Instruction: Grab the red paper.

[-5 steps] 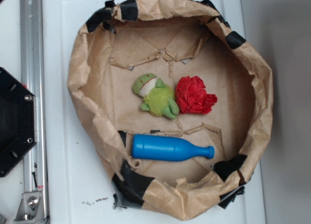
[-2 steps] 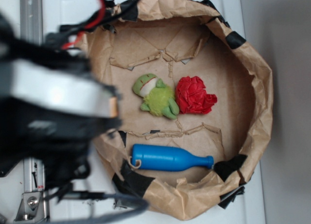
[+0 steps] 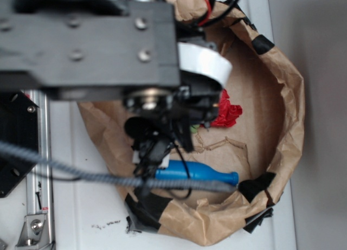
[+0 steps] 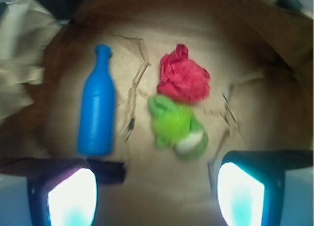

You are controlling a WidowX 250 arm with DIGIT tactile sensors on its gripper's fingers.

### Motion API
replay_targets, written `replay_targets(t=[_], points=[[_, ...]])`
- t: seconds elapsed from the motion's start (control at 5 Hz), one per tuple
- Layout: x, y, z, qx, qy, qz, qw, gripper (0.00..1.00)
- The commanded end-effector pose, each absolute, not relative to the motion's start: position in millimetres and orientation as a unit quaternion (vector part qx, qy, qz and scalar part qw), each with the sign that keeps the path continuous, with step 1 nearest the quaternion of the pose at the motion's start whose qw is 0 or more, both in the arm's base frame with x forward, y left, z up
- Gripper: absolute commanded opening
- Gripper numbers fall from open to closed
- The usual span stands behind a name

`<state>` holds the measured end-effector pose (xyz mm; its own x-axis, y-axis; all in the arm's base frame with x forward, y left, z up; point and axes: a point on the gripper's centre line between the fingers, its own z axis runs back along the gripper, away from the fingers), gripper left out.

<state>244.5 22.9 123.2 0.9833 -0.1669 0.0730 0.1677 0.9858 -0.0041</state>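
The arm has swung in over the paper bowl (image 3: 287,98) within the last second. Its gripper (image 4: 156,196), wide open and empty, hangs short of the red paper (image 4: 184,80), which touches the frog (image 4: 177,128) near the bottle (image 4: 98,115); descent remains.

End effector (image 4: 156,196) wide open, empty, fingers (image 4: 66,196) spread apart.

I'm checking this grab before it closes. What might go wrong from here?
The bright red crumpled paper wad lies right against the green frog plush, so the wide-open gripper, not yet down, may pinch the plush too or instead. The wrist view is blurred, so aim may be off. The torn brown paper lining could snag a finger. The blue plastic bottle lies apart.
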Motion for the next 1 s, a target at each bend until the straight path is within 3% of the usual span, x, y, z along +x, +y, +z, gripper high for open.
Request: replay_targets(t=[0.0,0.2,0.6,0.8], points=[[286,31,87,0.011,-0.053,-0.136,0.989,1.00],[300,26,56,0.012,-0.061,-0.165,0.984,1.00],[320,8,37,0.069,-0.093,-0.217,0.969,1.00],[320,20,35,0.041,-0.101,-0.174,0.979,0.00]])
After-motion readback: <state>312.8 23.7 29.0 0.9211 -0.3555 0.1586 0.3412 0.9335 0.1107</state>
